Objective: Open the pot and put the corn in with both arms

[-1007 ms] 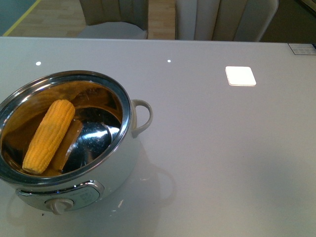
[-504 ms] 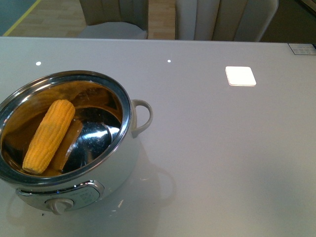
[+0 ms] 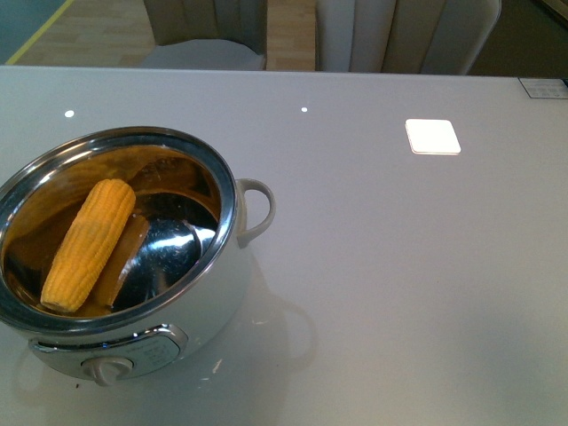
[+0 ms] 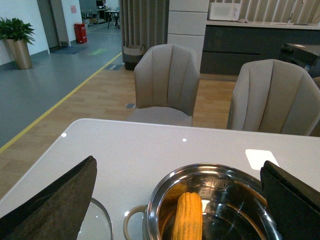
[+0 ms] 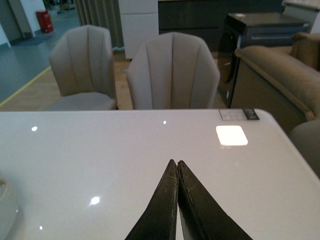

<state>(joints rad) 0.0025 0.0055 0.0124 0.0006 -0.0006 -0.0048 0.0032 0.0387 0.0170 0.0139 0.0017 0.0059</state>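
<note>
The white pot (image 3: 216,300) stands open at the table's front left, with its dial panel (image 3: 108,366) facing me and its loop handle (image 3: 257,209) to the right. The yellow corn (image 3: 87,243) lies inside, leaning against the steel wall. Neither arm shows in the front view. My left gripper (image 4: 178,163) hangs open above the pot (image 4: 150,210), its dark fingers (image 4: 55,202) wide on either side of the corn (image 4: 188,218). The glass lid (image 4: 98,224) lies flat on the table beside the pot. My right gripper (image 5: 175,163) is shut on nothing over bare tabletop.
Beige chairs (image 3: 404,35) stand beyond the table's far edge. A bright square reflection (image 3: 432,137) lies on the table at back right, and a small label (image 3: 543,87) sits at the far right corner. The pot's edge (image 5: 5,205) shows in the right wrist view.
</note>
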